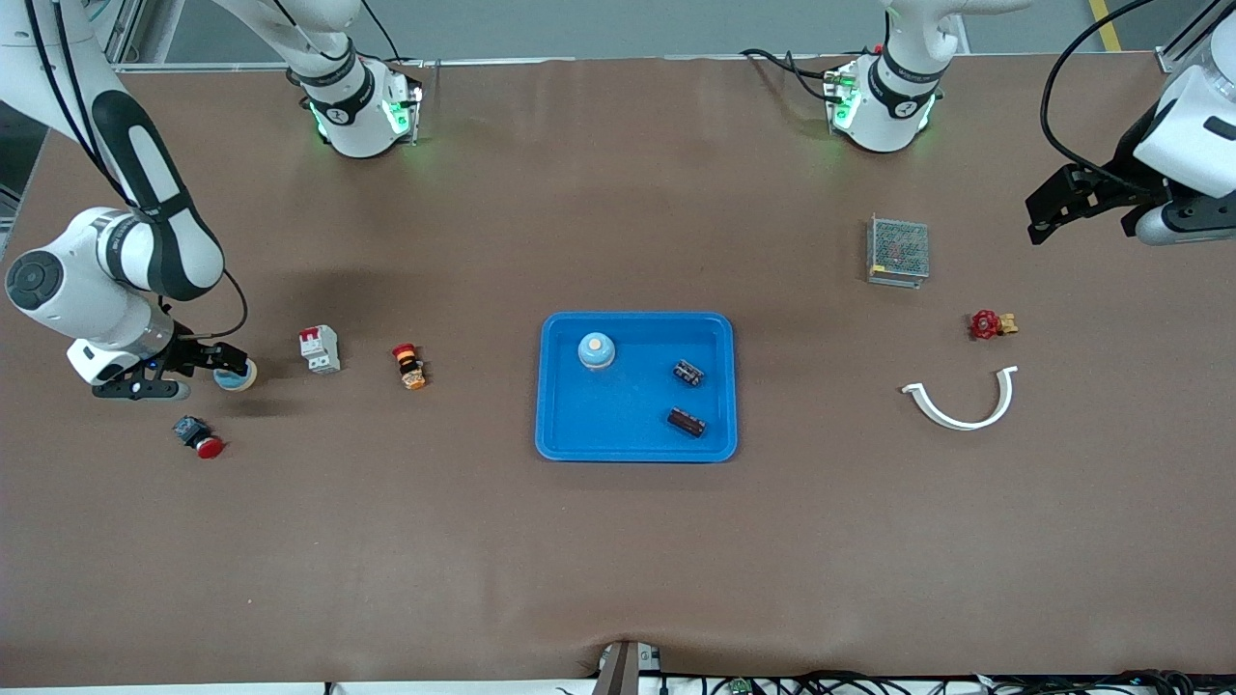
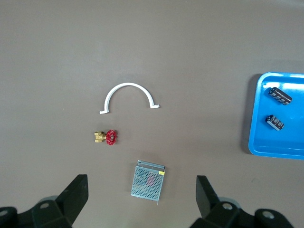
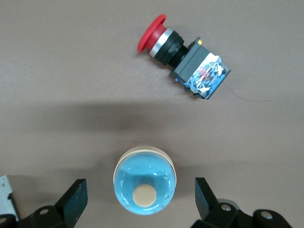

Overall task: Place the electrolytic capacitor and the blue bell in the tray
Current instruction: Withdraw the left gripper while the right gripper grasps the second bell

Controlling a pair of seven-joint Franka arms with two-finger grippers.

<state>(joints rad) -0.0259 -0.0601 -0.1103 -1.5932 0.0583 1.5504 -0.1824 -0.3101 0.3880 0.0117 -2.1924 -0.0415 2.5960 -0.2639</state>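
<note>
The blue tray (image 1: 618, 415) lies mid-table. In it stand one blue bell (image 1: 597, 350) and two dark electrolytic capacitors (image 1: 688, 373) (image 1: 687, 422). A second blue bell (image 1: 241, 379) stands on the table at the right arm's end. My right gripper (image 1: 228, 369) is low around it, open. In the right wrist view this bell (image 3: 145, 180) sits between the spread fingers (image 3: 76, 199) of the gripper (image 3: 138, 183), untouched. My left gripper (image 1: 1053, 214) waits open and empty in the air over the left arm's end; it also shows in the left wrist view (image 2: 141, 179), with the tray (image 2: 259, 142) and the capacitors (image 2: 280, 95).
A red emergency button (image 1: 200, 436) (image 3: 185, 61) lies near the right gripper. Beside the second bell are a white breaker (image 1: 321, 348) and an orange pushbutton (image 1: 409, 367). At the left arm's end are a metal mesh box (image 1: 898, 250) (image 2: 148, 182), a red valve (image 1: 991, 324) and a white half-ring clamp (image 1: 963, 401).
</note>
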